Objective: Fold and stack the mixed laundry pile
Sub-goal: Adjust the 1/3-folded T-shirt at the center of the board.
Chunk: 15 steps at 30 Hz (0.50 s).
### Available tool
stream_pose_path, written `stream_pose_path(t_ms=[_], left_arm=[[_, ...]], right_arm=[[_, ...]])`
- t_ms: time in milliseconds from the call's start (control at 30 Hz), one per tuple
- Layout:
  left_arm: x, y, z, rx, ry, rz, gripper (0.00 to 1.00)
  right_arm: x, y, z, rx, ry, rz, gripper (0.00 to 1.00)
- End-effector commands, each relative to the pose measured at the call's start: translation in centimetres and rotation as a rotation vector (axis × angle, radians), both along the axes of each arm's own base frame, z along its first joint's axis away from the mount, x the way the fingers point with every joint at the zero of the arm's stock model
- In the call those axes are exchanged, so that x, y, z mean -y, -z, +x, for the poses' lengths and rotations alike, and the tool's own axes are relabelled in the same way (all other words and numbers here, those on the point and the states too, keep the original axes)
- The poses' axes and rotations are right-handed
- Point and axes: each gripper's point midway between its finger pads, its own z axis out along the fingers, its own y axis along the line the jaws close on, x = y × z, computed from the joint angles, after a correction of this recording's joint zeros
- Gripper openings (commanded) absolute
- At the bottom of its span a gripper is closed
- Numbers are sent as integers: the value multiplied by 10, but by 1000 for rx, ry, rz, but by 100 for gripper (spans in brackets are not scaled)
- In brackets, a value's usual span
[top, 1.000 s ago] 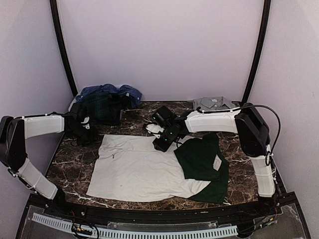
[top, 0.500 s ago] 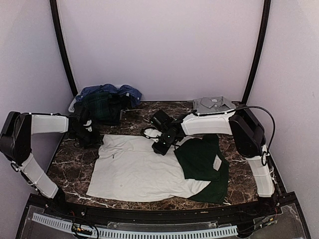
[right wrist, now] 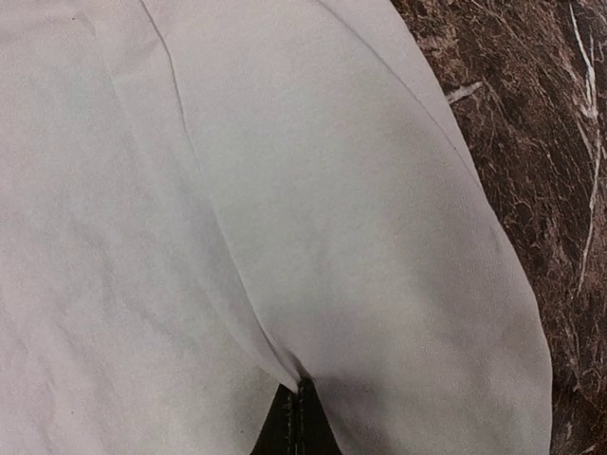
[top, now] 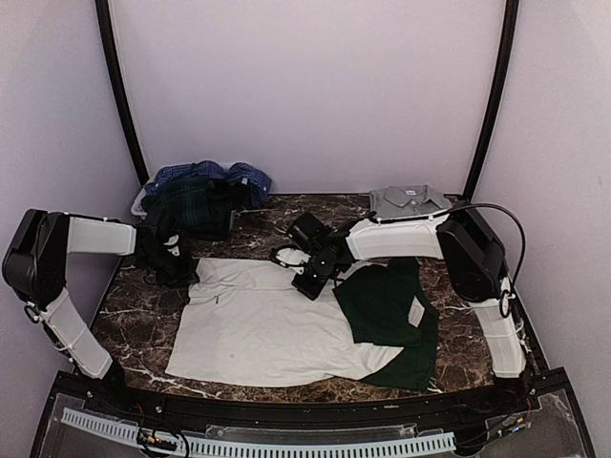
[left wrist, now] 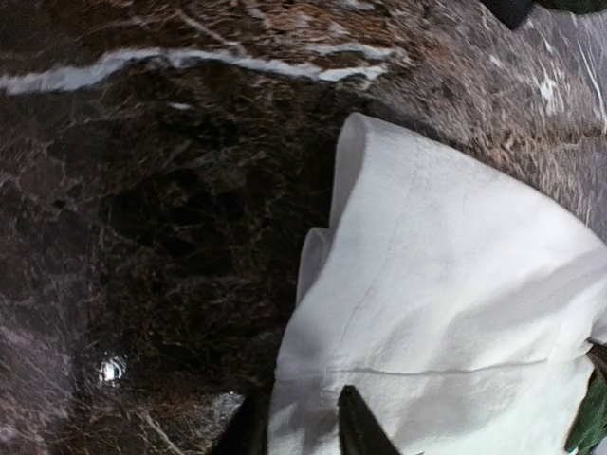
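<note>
The white tee (top: 258, 324) lies spread flat on the dark marble table (top: 143, 305), roughly in the middle. Its dark green sleeve (top: 387, 310) is folded out on my right side.

My left gripper (left wrist: 302, 431) is down at the tee's far left corner. Its two fingers (left wrist: 356, 431) stand either side of the cloth's edge, with white fabric showing in the gap between them. I cannot tell whether they are clamping the cloth or only straddling it. The corner curls up a little just beyond them, and bare marble lies beside it.

My right gripper (right wrist: 299, 417) is at the tee's far edge, near where the green sleeve begins. Its jaws are pressed together, and a crease in the white cloth runs straight into the tips, so a small fold of the tee is pinched there.

At the back left corner, a blue checked shirt (top: 215, 173) and a dark tartan shirt (top: 196, 205) lie heaped together. A folded grey shirt (top: 409, 198) sits at the back right, well apart from the tee.
</note>
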Motion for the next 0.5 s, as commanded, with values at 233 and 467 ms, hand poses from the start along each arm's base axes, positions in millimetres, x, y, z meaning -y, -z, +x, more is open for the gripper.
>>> stream_pose_path(t_ms=[233,467], left_arm=[[-6,-35,-4,72,-6,9,0],[-9,-44,-17,51,27,36,0]], right_arm=[[7,-36,-4,51,5,9,0],[14,-47,-11,47,-3,14,0]])
